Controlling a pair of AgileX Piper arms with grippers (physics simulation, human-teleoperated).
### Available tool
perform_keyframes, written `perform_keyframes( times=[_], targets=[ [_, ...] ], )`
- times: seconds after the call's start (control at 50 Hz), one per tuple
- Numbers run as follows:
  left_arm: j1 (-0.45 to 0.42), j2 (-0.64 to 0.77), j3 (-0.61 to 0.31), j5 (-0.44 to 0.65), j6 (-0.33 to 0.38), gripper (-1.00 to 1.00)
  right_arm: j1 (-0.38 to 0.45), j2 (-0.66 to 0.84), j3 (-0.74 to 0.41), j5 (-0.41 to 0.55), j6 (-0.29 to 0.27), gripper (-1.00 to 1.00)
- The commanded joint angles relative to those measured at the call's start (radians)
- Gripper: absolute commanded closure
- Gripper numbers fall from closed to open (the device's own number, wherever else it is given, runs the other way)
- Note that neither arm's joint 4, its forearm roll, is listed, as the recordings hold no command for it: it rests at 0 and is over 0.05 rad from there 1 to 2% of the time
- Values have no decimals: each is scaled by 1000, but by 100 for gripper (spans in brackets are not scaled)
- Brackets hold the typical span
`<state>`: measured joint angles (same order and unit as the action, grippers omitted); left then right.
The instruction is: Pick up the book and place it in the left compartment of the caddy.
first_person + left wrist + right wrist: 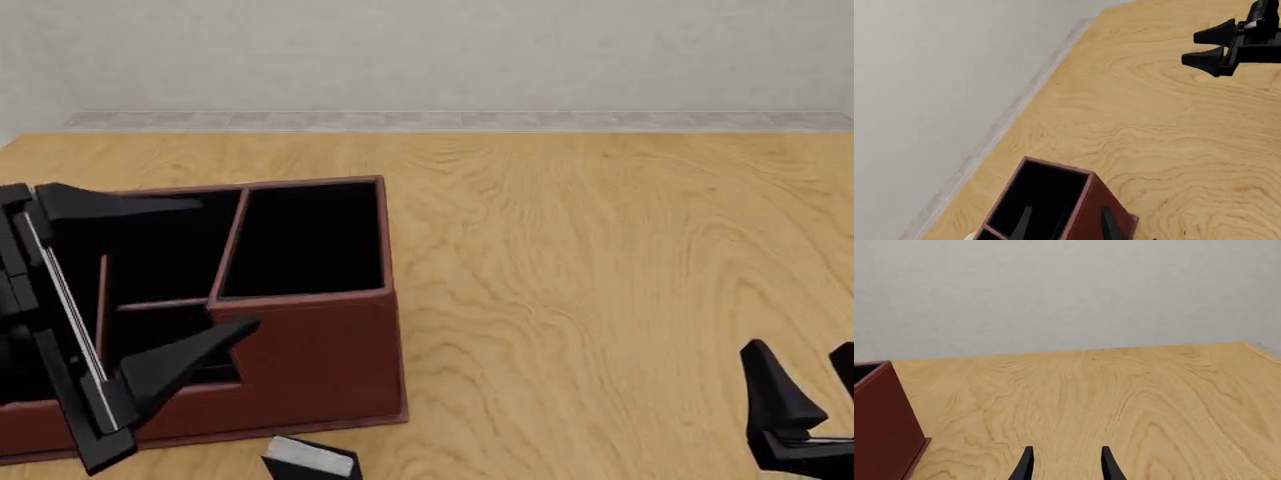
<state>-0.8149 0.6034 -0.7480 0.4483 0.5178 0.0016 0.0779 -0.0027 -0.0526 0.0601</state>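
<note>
The book (pixel 310 459) is seen lying on the wooden table (pixel 587 270) at about 6 o'clock in the front view, just in front of the caddy (pixel 314 355) and outside it, with its white page edge showing. The left gripper (pixel 147 275) is held above the caddy's near side with its black fingers spread wide apart and nothing between them. The right gripper (pixel 807 385) is found at about 4 o'clock, well apart from the caddy, with its fingers parted and nothing held
</note>
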Motion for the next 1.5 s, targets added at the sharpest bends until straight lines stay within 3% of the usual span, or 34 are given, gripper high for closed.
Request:
perform_keyframes(
  times=[0.02, 0.16, 0.2, 0.38, 0.54, 1.04, 1.5],
  targets=[
    [-85, 94, -93, 81, 35, -100, 3, 39, 1, -29, 8, -100],
    [-104, 158, -120, 85, 83, -100, 10, 73, 1, -53, 10, -100],
    [-118, 190, -144, 118, 45, -100, 10, 76, 2, -55, 11, -100],
    [-193, 222, -177, 196, 35, -100, 13, 101, 2, -75, 17, -100],
    [-205, 245, -177, 213, 43, -100, 15, 107, 2, -78, 19, -100],
    [-314, 250, -102, 280, -1, -100, 15, 120, 2, -89, 14, -100],
    [-313, 301, -22, 230, -56, -100, 11, 139, 2, -105, 11, -100]
  ],
)
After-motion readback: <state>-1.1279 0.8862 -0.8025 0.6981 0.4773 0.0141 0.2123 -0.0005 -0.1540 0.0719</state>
